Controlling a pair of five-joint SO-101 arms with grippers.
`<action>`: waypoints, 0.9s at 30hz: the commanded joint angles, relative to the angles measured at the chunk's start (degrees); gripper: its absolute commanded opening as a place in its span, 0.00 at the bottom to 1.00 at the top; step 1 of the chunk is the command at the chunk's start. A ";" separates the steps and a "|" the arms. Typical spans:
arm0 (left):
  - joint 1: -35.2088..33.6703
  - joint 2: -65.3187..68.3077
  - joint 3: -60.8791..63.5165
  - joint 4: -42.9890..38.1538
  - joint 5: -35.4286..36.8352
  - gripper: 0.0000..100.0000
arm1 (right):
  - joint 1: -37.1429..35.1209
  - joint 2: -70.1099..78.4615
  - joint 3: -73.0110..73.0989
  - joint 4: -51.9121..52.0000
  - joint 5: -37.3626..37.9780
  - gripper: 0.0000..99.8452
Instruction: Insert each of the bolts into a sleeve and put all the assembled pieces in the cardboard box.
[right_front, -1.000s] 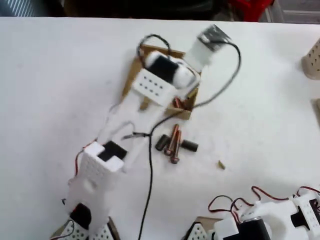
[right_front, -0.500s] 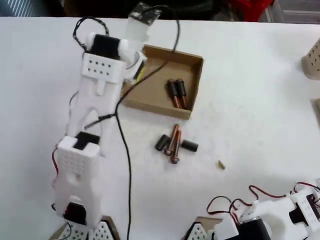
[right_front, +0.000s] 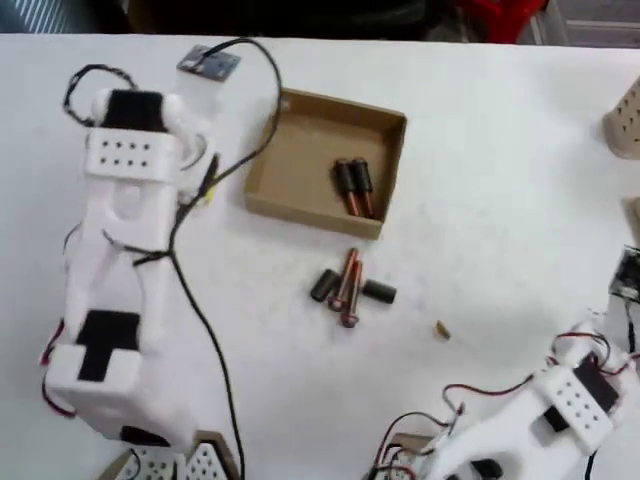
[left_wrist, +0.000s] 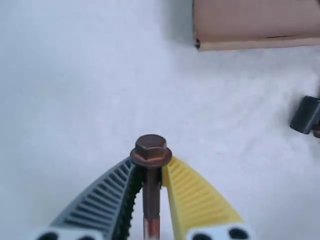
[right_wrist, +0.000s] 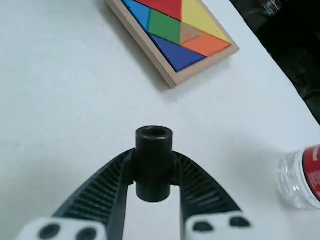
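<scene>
My left gripper (left_wrist: 150, 161) is shut on a copper bolt (left_wrist: 150, 150), held head-out over bare table to the left of the cardboard box (left_wrist: 255, 22). In the high view the left arm (right_front: 125, 200) stands left of the box (right_front: 300, 190), which holds two assembled pieces (right_front: 352, 188). In front of the box lie two loose bolts (right_front: 347, 285) between two black sleeves (right_front: 323, 285) (right_front: 379, 292). My right gripper (right_wrist: 153, 159) is shut on a black sleeve (right_wrist: 153, 165), its bore facing outward. The right arm (right_front: 565, 400) sits at the table's near right corner.
A small brass-coloured bit (right_front: 441, 329) lies right of the loose parts. A coloured tangram puzzle (right_wrist: 175, 30) and a plastic bottle (right_wrist: 300, 177) lie beyond the right gripper. A cable (right_front: 200, 310) trails from the left arm across the table.
The left arm swung from over the box to the left, uncovering the two pieces inside. The right arm swung inward, its gripper end coming into view.
</scene>
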 joint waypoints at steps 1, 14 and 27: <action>-5.67 -9.63 9.93 -6.24 -3.52 0.02 | -7.25 -8.57 -0.26 5.32 0.26 0.02; -13.49 -41.45 48.00 -27.87 -6.24 0.02 | -36.09 -22.46 -0.09 12.09 -8.62 0.02; -20.70 -63.69 73.85 -43.78 -5.71 0.02 | -63.43 -23.43 5.36 -1.36 -21.63 0.02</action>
